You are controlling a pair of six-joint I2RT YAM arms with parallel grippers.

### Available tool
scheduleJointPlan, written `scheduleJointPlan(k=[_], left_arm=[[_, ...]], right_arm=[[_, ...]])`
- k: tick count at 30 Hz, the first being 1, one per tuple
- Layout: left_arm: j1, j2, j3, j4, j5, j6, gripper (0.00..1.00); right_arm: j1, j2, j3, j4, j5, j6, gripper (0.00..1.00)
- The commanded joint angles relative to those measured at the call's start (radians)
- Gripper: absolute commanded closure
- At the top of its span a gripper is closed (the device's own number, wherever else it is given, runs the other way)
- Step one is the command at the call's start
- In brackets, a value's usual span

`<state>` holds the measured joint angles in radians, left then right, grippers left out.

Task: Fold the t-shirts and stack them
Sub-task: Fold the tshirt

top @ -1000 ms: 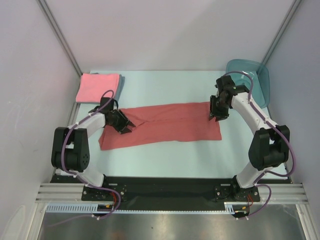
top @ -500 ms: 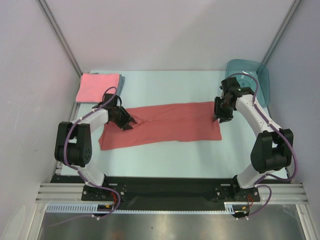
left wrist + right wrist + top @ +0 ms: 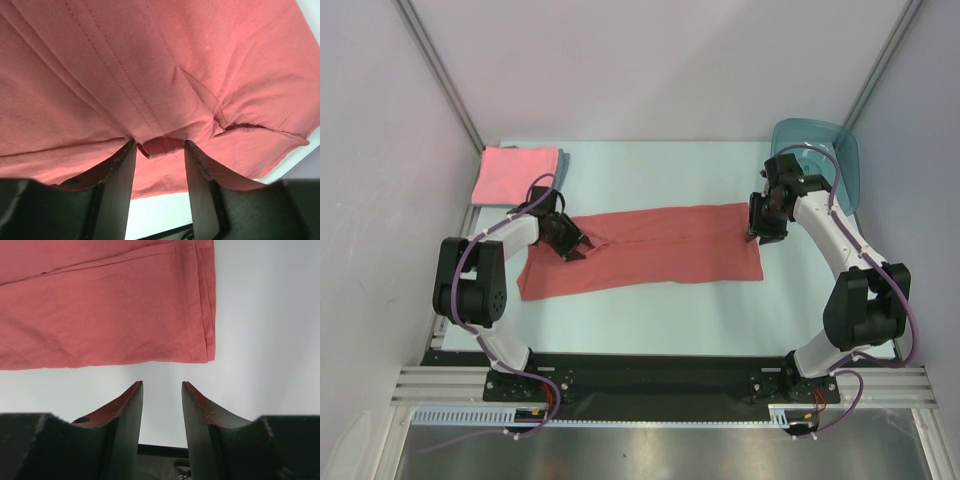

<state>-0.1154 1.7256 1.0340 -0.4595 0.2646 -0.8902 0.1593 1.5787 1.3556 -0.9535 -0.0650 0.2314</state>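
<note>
One red shirt (image 3: 650,250) lies as a strip; cross-fold pending. Left gripper (image 3: 572,252) straddles a nine o'clock pucker (image 3: 159,146), jaws apart; right gripper (image 3: 757,236) gapes empty off the three o'clock hem (image 3: 207,310). Next: pinch ends.

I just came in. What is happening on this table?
Two robot arms are folding t-shirts. The brick-red shirt lies across the table as a long strip. The left gripper is low on its left part, jaws apart around a small pucker of cloth. The right gripper is open just off the shirt's right edge, holding nothing. A folded pink shirt lies at the far left corner.
</note>
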Motion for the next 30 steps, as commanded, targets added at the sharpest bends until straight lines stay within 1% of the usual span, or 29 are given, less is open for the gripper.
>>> scheduleJointPlan(k=[1, 4, 5, 7, 8, 10, 13, 18, 21, 23, 24, 25, 26, 27, 30], left_arm=[[-0.004, -0.017, 0.026, -0.008, -0.011, 0.016, 0.58], [-0.004, -0.006, 0.032, 0.008, -0.002, 0.017, 0.67], [-0.004, -0.001, 0.043, 0.010, 0.005, 0.020, 0.76], [-0.007, 0.017, 0.066, -0.004, 0.010, 0.045, 0.85], [-0.012, 0.026, 0.102, -0.011, 0.010, 0.056, 0.94], [-0.026, 0.057, 0.152, -0.045, 0.001, 0.089, 1.00], [-0.041, 0.092, 0.269, -0.076, -0.021, 0.111, 1.00], [-0.047, 0.169, 0.385, -0.106, -0.022, 0.135, 1.00], [-0.052, 0.222, 0.454, -0.123, -0.028, 0.158, 0.98], [-0.059, 0.261, 0.506, -0.116, -0.047, 0.174, 0.92], [-0.061, 0.281, 0.567, -0.126, -0.050, 0.192, 0.88], [-0.064, 0.301, 0.598, -0.169, -0.050, 0.198, 0.86], [-0.069, 0.333, 0.624, -0.183, -0.050, 0.207, 0.86], [-0.070, 0.341, 0.646, -0.191, -0.050, 0.220, 0.83], [-0.073, 0.319, 0.653, -0.186, -0.062, 0.229, 0.68]], right_arm=[[-0.003, -0.043, 0.000, 0.004, -0.009, -0.015, 0.57], [-0.003, -0.042, 0.004, 0.006, -0.013, -0.015, 0.58], [-0.004, -0.040, 0.005, 0.005, -0.013, -0.015, 0.58], [-0.004, -0.043, 0.005, 0.007, -0.013, -0.015, 0.58], [-0.004, -0.045, 0.004, 0.007, -0.012, -0.015, 0.58], [-0.004, -0.046, 0.002, 0.006, -0.010, -0.017, 0.58], [-0.004, -0.042, 0.004, 0.009, -0.013, -0.017, 0.58], [0.000, -0.032, 0.011, 0.004, -0.015, -0.014, 0.58], [0.005, -0.031, 0.013, 0.002, -0.012, -0.014, 0.58], [0.008, -0.029, 0.013, -0.001, -0.012, -0.014, 0.58], [0.009, -0.028, 0.016, -0.002, -0.010, -0.014, 0.58], [0.011, -0.026, 0.017, -0.005, -0.010, -0.014, 0.58], [0.013, -0.026, 0.017, -0.007, -0.010, -0.012, 0.58], [0.014, -0.025, 0.019, -0.008, -0.009, -0.012, 0.58], [0.019, -0.025, 0.025, -0.013, -0.006, -0.009, 0.58]])
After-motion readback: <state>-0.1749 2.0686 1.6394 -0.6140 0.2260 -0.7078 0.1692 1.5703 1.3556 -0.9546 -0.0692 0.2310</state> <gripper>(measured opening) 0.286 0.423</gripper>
